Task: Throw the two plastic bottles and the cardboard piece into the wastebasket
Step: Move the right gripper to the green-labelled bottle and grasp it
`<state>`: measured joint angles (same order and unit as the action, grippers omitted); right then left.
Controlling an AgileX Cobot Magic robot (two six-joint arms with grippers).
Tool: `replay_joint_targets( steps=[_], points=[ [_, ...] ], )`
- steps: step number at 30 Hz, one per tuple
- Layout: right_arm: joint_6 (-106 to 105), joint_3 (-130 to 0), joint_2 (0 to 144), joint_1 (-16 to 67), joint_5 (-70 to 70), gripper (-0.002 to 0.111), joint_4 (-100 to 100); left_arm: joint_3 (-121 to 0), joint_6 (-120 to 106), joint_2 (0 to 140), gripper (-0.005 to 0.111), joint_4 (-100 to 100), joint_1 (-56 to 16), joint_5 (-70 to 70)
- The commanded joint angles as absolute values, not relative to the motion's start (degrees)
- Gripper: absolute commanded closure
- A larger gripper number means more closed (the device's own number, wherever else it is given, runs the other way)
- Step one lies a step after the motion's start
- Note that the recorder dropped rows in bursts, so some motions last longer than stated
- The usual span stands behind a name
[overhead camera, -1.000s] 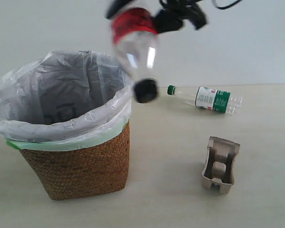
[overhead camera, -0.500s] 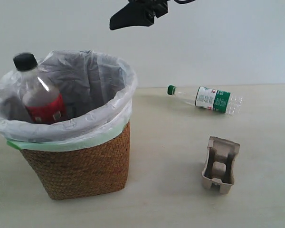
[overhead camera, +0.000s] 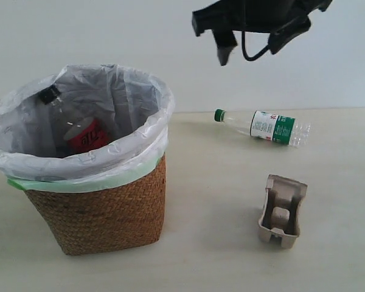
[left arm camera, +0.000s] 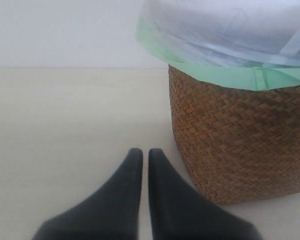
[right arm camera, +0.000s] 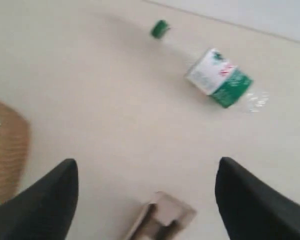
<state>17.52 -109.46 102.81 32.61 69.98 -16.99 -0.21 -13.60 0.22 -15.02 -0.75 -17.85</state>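
Observation:
The wicker wastebasket stands at the left, lined with a white bag. The red-label bottle lies tilted inside it, black cap up. The green-capped bottle lies on its side on the table at the back right. Nearer the front stands the pulp cardboard piece. High above the table, between basket and green bottle, my right gripper hangs open and empty. Its wrist view shows the open gripper over the green bottle and cardboard piece. My left gripper is shut, low beside the wastebasket.
The pale table carries only the basket, the bottle and the cardboard. A plain wall rises behind it. A dark cable hangs from the right arm at the top of the exterior view.
The red-label bottle left the right gripper, dropped into the wastebasket and settled lower and tilted. The right gripper has swung rightward away from above the basket.

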Motion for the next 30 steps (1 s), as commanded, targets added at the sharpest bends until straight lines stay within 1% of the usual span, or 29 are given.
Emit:
replay_joint_targets(
  steps=[1,9,11,12,13,15,23,30],
  points=[
    [19.83,-107.92,105.63,30.97,69.96,0.043,-28.31,0.0,-13.74,0.0,0.103,-15.17,-1.24,-17.57],
    [13.38,-107.92,114.92,23.35,69.92,0.043,-29.72,0.0,-13.74,0.0,0.103,-15.17,-1.24,-17.57],
    [10.19,-108.15,117.6,21.35,67.47,0.043,-29.83,0.0,-13.74,0.0,0.103,-15.17,-1.24,-17.57],
    [8.59,-108.26,119.06,20.45,65.84,0.042,-30.42,0.0,-13.74,0.0,0.103,-15.17,-1.24,-17.57],
    [5.1,-109.69,122.33,18.99,62.98,0.036,-30.81,0.0,-13.74,0.0,0.103,-15.17,-1.24,-17.57],
    [1.14,-113.82,127.41,18.0,61.8,0.031,-30.81,0.0,-13.74,0.0,0.103,-15.17,-1.24,-17.57],
    [-12.66,-128.86,142.39,17.84,60.01,0.031,-29.54,0.0,-13.74,0.0,0.103,-15.17,-1.24,-17.57],
    [-13.47,-129.33,146.78,17.84,53.35,0.031,-37.57,0.0,-13.74,0.0,0.103,-15.17,-1.24,-17.57]
  ],
)
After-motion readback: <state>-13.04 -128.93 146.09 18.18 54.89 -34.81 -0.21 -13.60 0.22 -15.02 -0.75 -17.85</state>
